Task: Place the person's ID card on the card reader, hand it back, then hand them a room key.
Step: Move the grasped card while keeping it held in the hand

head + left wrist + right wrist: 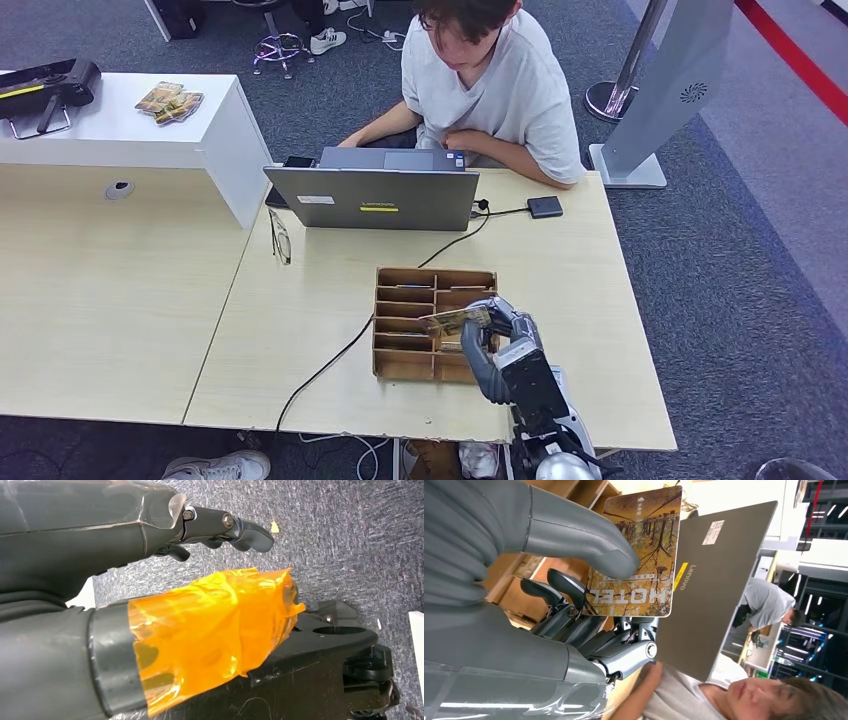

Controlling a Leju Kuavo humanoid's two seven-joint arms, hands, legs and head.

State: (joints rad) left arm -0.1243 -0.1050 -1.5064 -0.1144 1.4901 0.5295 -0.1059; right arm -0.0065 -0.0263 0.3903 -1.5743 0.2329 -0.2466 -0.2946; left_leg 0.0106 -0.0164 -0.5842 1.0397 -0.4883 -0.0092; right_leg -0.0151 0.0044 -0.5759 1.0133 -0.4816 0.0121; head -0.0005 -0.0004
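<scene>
1. I see an office with grey carpet (720, 290) and a pale wooden desk (560, 270), with a person (490, 85) in a light T-shirt seated at its far side.
2. My right hand (487, 335) is over the wooden tray (435, 322) near the desk's front edge, pinching a key card (636, 555) between the thick thumb (579, 537) and the darker fingers (566, 587) behind it.
3. In the right wrist view the card sticks out past the fingertips, its autumn-tree face and the word HOTEL towards the camera; in the head view it sits just above the tray's compartments, on the hand's left.
4. My left hand (220, 527) hangs over the carpet with nothing in it; its fingers are curled in a little, and orange tape (210, 630) wraps the thumb.
5. Beyond the tray a grey laptop (375, 195) stands open, its lid back towards me, between the tray and the person.
6. A black cable (330, 365) runs past the tray's left side to the desk's front edge.
7. A small black card reader (545, 207) lies right of the laptop, well apart from the hand.
8. More cards (170, 102) lie on the white counter (150, 140) at far left.
</scene>
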